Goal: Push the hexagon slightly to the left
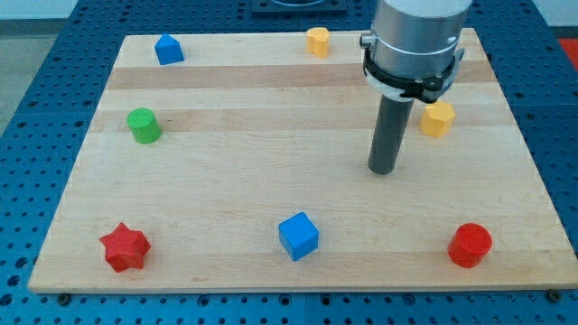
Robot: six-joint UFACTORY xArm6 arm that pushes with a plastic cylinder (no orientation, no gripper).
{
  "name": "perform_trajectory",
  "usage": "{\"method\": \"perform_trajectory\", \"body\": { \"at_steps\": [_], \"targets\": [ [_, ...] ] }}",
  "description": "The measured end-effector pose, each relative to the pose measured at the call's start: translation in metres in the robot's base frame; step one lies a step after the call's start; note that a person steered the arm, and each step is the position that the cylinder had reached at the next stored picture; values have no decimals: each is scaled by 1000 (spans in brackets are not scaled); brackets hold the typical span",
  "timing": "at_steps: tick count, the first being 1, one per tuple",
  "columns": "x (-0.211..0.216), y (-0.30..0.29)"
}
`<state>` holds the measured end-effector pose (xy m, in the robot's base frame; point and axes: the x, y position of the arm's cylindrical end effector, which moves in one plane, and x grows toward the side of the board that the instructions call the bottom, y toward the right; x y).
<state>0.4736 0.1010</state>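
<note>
The yellow hexagon (438, 118) lies on the wooden board (271, 108) at the view's right, just below the arm's body. My tip (383, 171) rests on the board to the left of the hexagon and a little below it, with a clear gap between them. The rod rises from the tip to the arm's grey body at the view's top.
A second yellow block (317, 41) sits at the top centre and a blue house-shaped block (168, 49) at the top left. A green cylinder (144, 125) is at the left. Along the bottom are a red star (124, 246), a blue cube (298, 236) and a red cylinder (470, 245).
</note>
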Motion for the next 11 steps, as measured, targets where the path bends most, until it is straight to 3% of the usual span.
{"method": "perform_trajectory", "body": {
  "at_steps": [2,4,5,6,8,10,11],
  "targets": [
    [-2,13],
    [-39,125],
    [-43,138],
    [-76,138],
    [-80,137],
    [-78,38],
    [-78,19]
  ]
}}
